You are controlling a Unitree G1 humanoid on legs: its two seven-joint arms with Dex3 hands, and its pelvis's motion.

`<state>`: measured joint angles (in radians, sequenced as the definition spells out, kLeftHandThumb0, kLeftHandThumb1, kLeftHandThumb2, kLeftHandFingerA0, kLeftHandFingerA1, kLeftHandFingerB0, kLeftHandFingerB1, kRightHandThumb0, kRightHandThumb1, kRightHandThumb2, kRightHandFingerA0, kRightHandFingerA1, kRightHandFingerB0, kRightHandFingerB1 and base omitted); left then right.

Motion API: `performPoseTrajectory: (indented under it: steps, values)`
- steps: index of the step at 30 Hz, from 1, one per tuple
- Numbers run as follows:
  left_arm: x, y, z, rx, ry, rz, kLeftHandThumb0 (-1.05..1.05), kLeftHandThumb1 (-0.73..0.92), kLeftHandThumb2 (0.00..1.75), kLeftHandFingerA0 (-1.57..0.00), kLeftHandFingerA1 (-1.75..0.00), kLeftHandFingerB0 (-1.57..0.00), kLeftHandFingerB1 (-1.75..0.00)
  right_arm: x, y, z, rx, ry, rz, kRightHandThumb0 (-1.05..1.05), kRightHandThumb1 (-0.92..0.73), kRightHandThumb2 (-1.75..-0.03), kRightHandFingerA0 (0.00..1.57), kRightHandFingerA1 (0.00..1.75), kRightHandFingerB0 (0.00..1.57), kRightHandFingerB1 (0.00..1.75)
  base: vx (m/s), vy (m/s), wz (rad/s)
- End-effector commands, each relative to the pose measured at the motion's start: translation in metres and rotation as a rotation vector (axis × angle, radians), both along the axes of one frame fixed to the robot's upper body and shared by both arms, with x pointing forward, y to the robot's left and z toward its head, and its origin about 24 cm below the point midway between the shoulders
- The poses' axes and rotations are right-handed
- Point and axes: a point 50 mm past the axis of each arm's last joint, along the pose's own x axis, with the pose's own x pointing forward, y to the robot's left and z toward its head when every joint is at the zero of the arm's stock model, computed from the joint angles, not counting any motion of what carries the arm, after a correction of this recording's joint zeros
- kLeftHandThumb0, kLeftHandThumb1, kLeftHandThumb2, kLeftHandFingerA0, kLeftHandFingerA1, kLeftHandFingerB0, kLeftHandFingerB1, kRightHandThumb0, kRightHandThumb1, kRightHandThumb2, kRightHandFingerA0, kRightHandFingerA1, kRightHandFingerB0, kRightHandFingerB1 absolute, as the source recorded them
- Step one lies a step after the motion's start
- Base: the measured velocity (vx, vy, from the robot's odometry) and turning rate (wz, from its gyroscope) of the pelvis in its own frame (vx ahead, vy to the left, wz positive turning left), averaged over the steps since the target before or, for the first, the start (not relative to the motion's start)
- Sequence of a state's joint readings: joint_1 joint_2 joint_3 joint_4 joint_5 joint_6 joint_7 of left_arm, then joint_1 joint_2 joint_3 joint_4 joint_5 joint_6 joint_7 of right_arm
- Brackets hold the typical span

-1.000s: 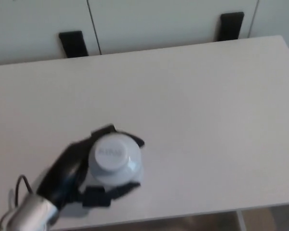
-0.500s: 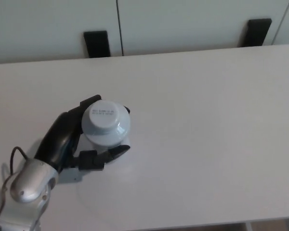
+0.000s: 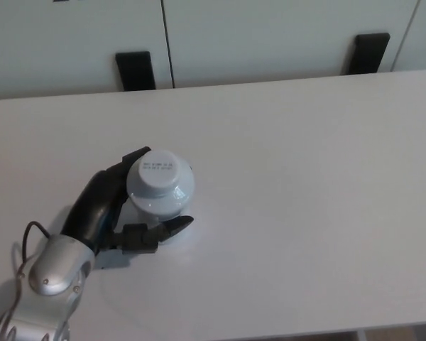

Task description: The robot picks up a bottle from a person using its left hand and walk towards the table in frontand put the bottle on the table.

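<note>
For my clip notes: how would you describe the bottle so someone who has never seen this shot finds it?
Start with the white table filling the picture and look at its left half. There the robot's black left hand wraps around the bottle, seen from above as a round cap with small print. Unlike the two black blocks beyond the far edge, it is pale and round.

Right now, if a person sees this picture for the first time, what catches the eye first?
The pale bottle, seen from above with its round cap, stands out at the left of the white table. The black left robot hand is wrapped around it, fingers on both sides.
</note>
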<state>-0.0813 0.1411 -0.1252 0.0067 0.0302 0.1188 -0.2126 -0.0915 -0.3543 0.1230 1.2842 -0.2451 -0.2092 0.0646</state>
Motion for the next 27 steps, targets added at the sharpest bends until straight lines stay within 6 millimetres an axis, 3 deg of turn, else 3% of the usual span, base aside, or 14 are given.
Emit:
performPoseTrajectory:
  steps: [1,3,4,5,6,7,8,9,10,19,20,23,24,27]
  values:
    - [-0.007,0.003,-0.017,0.038,0.055,0.016,-0.27,0.80,0.70,-1.13,-1.42,-0.79,-1.11,-0.001,-0.004,0.002,-0.009,0.010,0.003,-0.46,-0.73,-0.62,0.62,0.43,0.55,0.40,0.00,0.000,0.00]
    - [-0.008,0.003,-0.020,0.045,0.054,0.017,-0.29,0.81,0.68,-1.14,-1.38,-0.81,-0.98,-0.002,-0.004,0.001,-0.012,0.014,0.007,-0.46,-0.73,-0.62,0.61,0.43,0.54,0.39,0.00,0.000,0.00]
    - [-0.009,0.003,-0.021,0.029,0.050,0.019,-0.29,0.80,0.66,-1.16,-1.27,-0.81,-0.80,-0.001,-0.004,0.002,-0.013,0.012,0.010,-0.46,-0.73,-0.62,0.62,0.43,0.55,0.40,0.00,0.000,0.00]
    - [-0.010,0.004,-0.022,0.011,0.063,0.024,-0.47,0.67,0.60,-0.84,-0.64,-0.45,-0.38,-0.001,-0.004,0.002,-0.014,0.012,0.013,-0.46,-0.72,-0.62,0.63,0.44,0.55,0.40,0.00,0.000,0.00]
    - [-0.011,0.004,-0.023,-0.003,0.080,0.030,-0.47,0.67,0.60,-0.84,-0.64,-0.45,-0.38,-0.001,-0.004,0.002,-0.016,0.012,0.015,-0.46,-0.72,-0.62,0.63,0.44,0.55,0.40,0.00,0.000,0.00]
    - [-0.011,0.004,-0.024,-0.002,0.089,0.018,-0.67,0.51,0.82,-0.37,-0.53,-0.11,-0.38,-0.001,-0.004,0.002,-0.016,0.012,0.013,-0.46,-0.72,-0.62,0.62,0.43,0.54,0.40,0.00,0.000,0.00]
    - [-0.012,0.005,-0.024,0.013,0.099,-0.016,-0.70,0.60,0.59,-0.20,-0.36,-0.06,-0.21,-0.001,-0.004,0.002,-0.013,0.012,0.008,-0.45,-0.72,-0.62,0.62,0.44,0.54,0.40,0.00,0.000,0.00]
    - [-0.012,0.004,-0.025,0.027,0.099,-0.038,-0.70,0.60,0.59,-0.20,-0.36,-0.06,-0.21,-0.001,-0.004,0.002,-0.009,0.012,0.007,-0.45,-0.72,-0.62,0.62,0.44,0.54,0.40,0.00,0.000,0.00]
    - [-0.013,0.005,-0.024,0.026,0.112,-0.076,-0.85,0.52,0.86,0.00,-0.05,0.00,0.00,-0.002,-0.005,0.001,-0.015,0.017,0.010,-0.46,-0.73,-0.62,0.62,0.43,0.53,0.39,0.00,0.000,0.00]
    - [-0.015,0.005,-0.026,0.031,0.121,-0.141,-0.86,0.48,0.84,0.00,0.00,0.00,0.00,-0.003,-0.003,0.001,-0.015,0.021,0.016,-0.45,-0.72,-0.62,0.62,0.43,0.54,0.40,0.00,0.000,0.00]
    - [-0.015,0.005,-0.026,0.034,0.123,-0.146,-0.84,0.58,0.58,0.00,0.00,0.00,0.00,-0.003,-0.003,0.000,-0.017,0.023,0.018,-0.45,-0.73,-0.62,0.63,0.43,0.54,0.40,0.00,0.000,0.00]
    - [-0.015,0.007,-0.026,0.027,0.127,-0.155,-0.84,0.45,0.74,0.00,0.00,0.00,0.00,-0.002,-0.002,0.000,-0.017,0.026,0.023,-0.46,-0.72,-0.62,0.63,0.44,0.54,0.40,0.00,0.000,0.00]
    - [-0.016,0.008,-0.026,0.032,0.127,-0.158,-0.83,0.57,0.58,0.00,0.00,0.00,0.00,-0.002,-0.002,0.000,-0.015,0.025,0.020,-0.45,-0.72,-0.62,0.64,0.44,0.55,0.40,0.00,0.000,0.00]
    - [-0.017,0.017,-0.023,0.042,0.141,-0.171,-0.82,0.55,0.57,0.00,0.00,0.00,0.00,0.000,-0.001,0.000,-0.003,0.022,0.014,-0.45,-0.72,-0.62,0.63,0.44,0.55,0.40,0.00,0.000,0.00]
